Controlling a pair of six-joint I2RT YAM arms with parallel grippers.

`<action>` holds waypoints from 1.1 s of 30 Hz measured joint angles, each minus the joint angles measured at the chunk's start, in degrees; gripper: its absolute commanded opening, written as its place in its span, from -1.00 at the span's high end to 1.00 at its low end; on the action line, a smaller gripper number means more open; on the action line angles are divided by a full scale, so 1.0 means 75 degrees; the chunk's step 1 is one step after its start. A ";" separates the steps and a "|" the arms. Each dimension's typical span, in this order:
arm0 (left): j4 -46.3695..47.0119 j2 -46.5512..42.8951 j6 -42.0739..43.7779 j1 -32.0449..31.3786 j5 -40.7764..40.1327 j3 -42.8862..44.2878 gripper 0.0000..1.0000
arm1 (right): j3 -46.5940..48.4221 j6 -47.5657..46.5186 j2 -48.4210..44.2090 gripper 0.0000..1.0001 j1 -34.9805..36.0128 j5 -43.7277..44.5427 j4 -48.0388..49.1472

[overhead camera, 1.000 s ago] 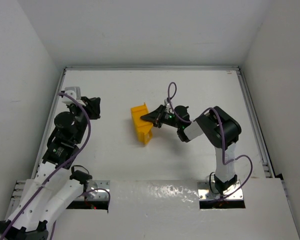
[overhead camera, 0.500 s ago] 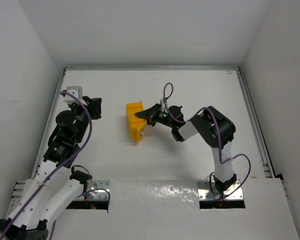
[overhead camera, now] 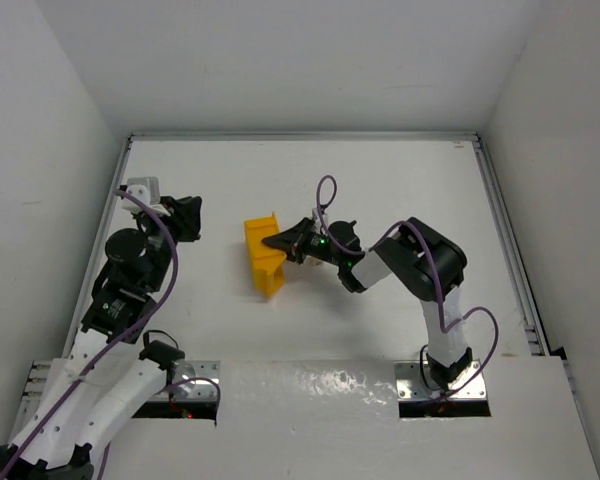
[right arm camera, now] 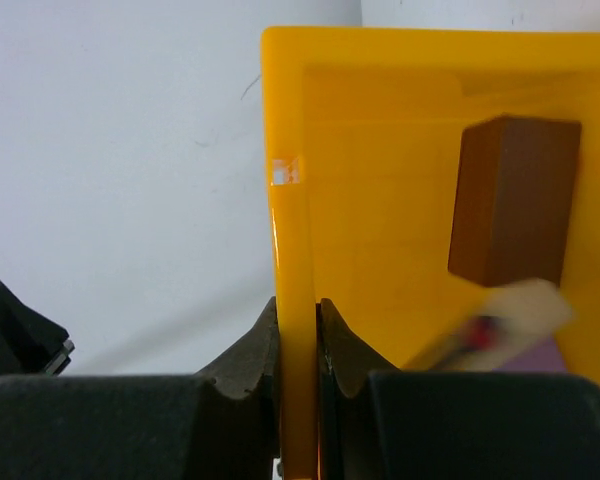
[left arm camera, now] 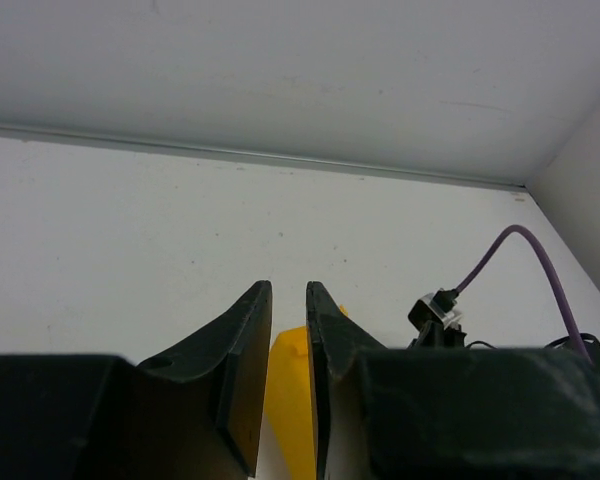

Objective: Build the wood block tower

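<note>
**Overhead and wrist views, bin being repositioned.** The right gripper (overhead camera: pixel 278 242) was clenched on one side wall of the yellow bin (overhead camera: pixel 261 262). The wrist view shows its fingers (right arm camera: pixel 255 350) pinching that wall from both sides. Over the preceding second the bin had been carried above the table (overhead camera: pixel 400 180) toward 9 o'clock in the overhead view, with the right arm stretching after it, so that it lay nearer the left arm. A dark brown block (right arm camera: pixel 513 200) sat inside the bin against its far wall. A pale blurred object (right arm camera: pixel 515 305) lay at 6 o'clock from the block and could not be identified. The left gripper (overhead camera: pixel 188 215) hovered at 9 o'clock of the bin, well apart from it, its jaws parted by a narrow gap and grasping nothing. No stacked blocks were seen on the table, so stacking had probably not begun. The shift likely served to bring the blocks within reach.
</note>
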 measured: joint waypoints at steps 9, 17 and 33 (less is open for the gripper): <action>-0.0026 0.0052 -0.0003 0.0000 -0.0058 0.0000 0.54 | -0.0184 -0.0102 -0.0134 1.00 0.0070 0.0297 0.0038; -0.0020 0.0114 0.0003 -0.0006 -0.0067 0.0000 0.29 | -0.0490 -0.0122 -0.0478 1.00 0.0003 0.0361 -0.0012; -0.0023 0.0379 -0.0006 -0.0006 -0.0026 0.0000 -0.12 | -0.0055 0.0061 -0.0501 1.00 0.0277 0.0414 -0.0017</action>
